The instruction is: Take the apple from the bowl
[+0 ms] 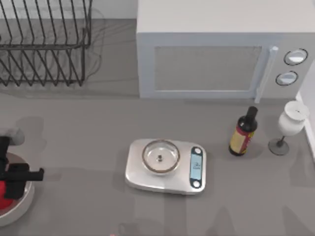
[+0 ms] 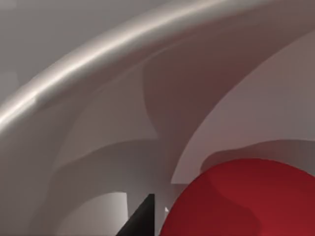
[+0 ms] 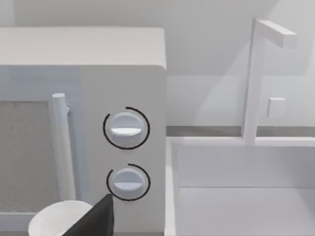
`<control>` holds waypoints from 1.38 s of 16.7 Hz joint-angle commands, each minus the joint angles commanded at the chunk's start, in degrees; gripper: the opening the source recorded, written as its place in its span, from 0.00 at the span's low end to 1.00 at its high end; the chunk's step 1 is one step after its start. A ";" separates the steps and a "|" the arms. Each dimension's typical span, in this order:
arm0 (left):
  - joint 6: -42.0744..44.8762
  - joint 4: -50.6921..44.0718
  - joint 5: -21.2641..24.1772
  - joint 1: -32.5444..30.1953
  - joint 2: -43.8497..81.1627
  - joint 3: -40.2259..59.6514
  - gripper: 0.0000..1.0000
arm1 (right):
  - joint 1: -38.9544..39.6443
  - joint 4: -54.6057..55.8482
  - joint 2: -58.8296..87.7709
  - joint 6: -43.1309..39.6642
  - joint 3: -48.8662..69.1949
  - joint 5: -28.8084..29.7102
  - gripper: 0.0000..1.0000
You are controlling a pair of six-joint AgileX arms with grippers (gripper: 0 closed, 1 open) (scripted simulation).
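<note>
Left gripper sits low over the bowl at the table's left edge, near the front. The apple lies inside the bowl, partly under the gripper. In the left wrist view the apple is close below the camera, against the bowl's inner wall, with 1 dark fingertip just beside it; cannot tell whether the claw is spread or pinching.

Scale at table centre. Bottle and wine glass to the right, in front of the microwave. Dish rack at back left.
</note>
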 joint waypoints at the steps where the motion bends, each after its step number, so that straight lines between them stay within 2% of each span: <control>1: 0.00 0.00 0.00 0.00 0.00 0.00 0.00 | 0.00 0.00 0.00 0.00 0.00 0.00 1.00; 8: 0.00 0.00 0.00 0.00 0.00 0.00 0.00 | 0.00 0.00 0.00 0.00 0.00 0.00 1.00; 13: 0.10 -4.07 -0.09 0.11 -0.50 5.14 0.00 | 0.00 0.00 0.00 0.00 0.00 0.00 1.00; 16: -0.05 -13.33 -0.09 -0.04 -0.28 14.20 0.00 | 0.00 0.00 0.00 0.00 0.00 0.00 1.00; 23: -0.54 -47.04 -0.11 -0.51 -2.18 44.77 0.00 | 0.00 0.00 0.00 0.00 0.00 0.00 1.00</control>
